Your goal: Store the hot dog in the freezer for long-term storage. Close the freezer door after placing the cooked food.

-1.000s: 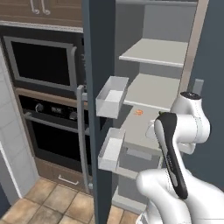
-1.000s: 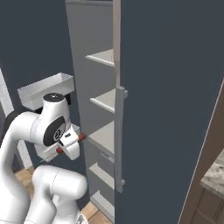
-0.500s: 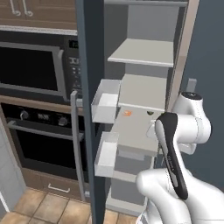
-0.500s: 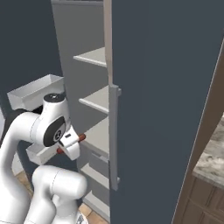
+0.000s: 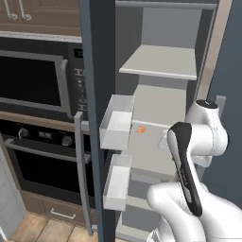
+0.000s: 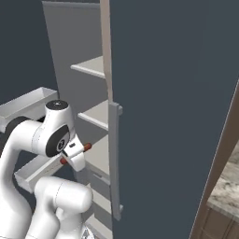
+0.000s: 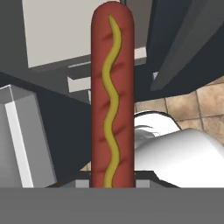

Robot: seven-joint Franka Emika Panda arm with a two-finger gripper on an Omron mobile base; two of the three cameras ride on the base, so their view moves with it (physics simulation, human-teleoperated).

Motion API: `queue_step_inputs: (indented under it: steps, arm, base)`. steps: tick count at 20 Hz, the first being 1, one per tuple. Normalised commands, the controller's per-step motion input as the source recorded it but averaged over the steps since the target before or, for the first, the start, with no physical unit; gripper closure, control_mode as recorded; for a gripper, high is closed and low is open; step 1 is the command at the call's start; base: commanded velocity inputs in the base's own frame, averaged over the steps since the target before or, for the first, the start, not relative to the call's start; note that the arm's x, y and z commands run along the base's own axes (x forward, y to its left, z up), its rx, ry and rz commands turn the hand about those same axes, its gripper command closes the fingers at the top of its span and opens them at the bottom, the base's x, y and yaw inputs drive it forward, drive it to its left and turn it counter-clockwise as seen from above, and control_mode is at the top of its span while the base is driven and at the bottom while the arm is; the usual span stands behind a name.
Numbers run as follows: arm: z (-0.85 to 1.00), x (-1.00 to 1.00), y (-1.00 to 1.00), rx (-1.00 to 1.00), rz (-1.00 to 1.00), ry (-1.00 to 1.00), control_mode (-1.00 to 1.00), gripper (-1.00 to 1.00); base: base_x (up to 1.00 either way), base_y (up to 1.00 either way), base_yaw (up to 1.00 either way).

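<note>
The hot dog (image 7: 112, 94) is gripped in the claw (image 6: 74, 154), clamped across its middle so both red ends poke out either side in the right base view. In the hand view it is seen standing up from the bottom edge: glossy reddish-brown skin, rounded tip, a wavy yellow mustard line down its length (no bun). It is carried low in front of the arm, outside the freezer (image 5: 160, 101), probably so it can be swung onto a flat grey-white shelf (image 5: 158, 61). The freezer door (image 5: 98, 90) is left wide open for that reason, its white bins (image 5: 116, 122) facing the arm. A small orange item (image 5: 140, 129) is already lying on a middle shelf.
</note>
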Motion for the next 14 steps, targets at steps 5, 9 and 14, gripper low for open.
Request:
queue_step_inputs:
  steps: [5,9,14]
  arm:
    - [0.0,0.0,0.0,0.0,0.0,0.0,1.0,1.0]
    - [0.0,0.0,0.0,0.0,0.0,0.0,1.0,1.0]
    - [0.0,0.0,0.0,0.0,0.0,0.0,1.0,1.0]
  base:
    - [0.27,0.04,0.0]
    - [0.09,0.06,0.0]
    - [0.03,0.14,0.0]
